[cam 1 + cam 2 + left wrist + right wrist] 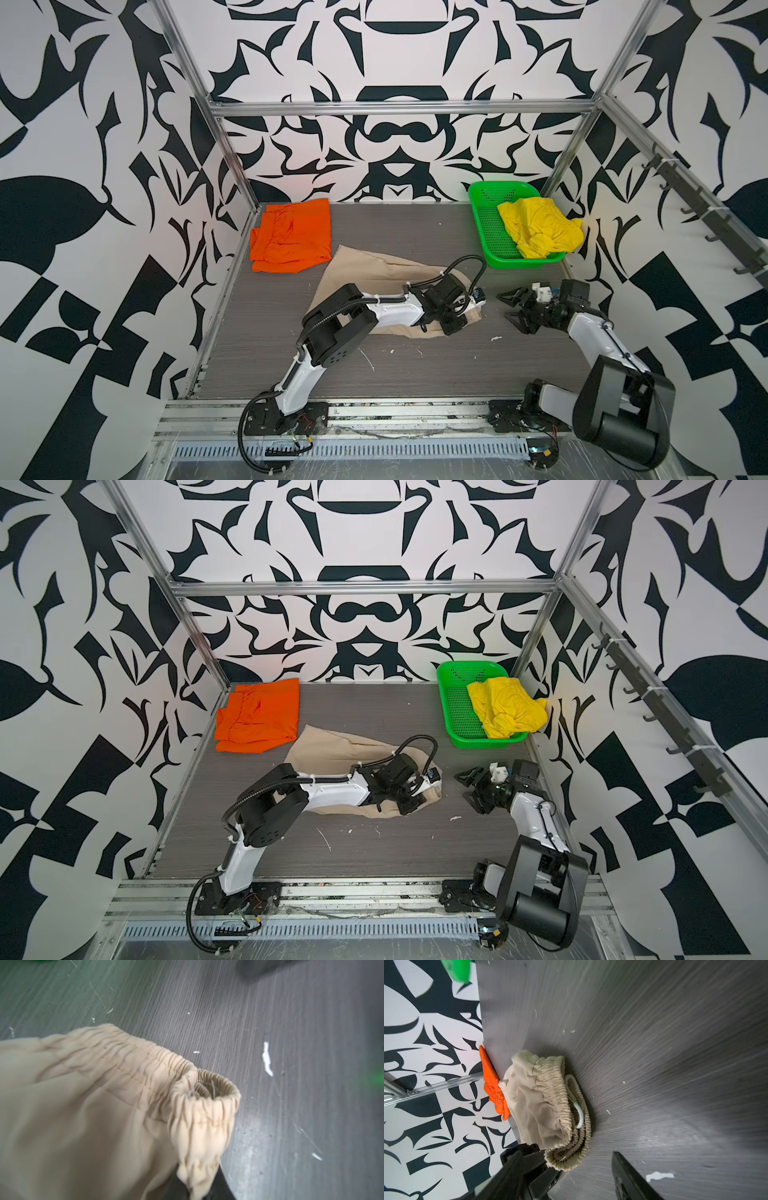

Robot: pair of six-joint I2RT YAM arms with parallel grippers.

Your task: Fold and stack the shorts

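Left gripper point(199, 1191): clamped on waistband point(145, 1068) of beige shorts point(365, 270), centre of bench point(415, 370).
Right gripper point(505, 306): spread, empty, just beside.
Risk: waistband slipping free on lift.
Cause: shallow, bunched pinch.

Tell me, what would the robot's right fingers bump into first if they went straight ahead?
Probably the beige shorts: the waistband lies straight ahead of the open right fingers, though depth is unclear.

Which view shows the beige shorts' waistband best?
The left wrist view: the waistband of the beige shorts crosses the left and middle of the frame, one end pinched in the left gripper. The right wrist view shows it bunched, farther off. In both top views the left arm mostly covers it.
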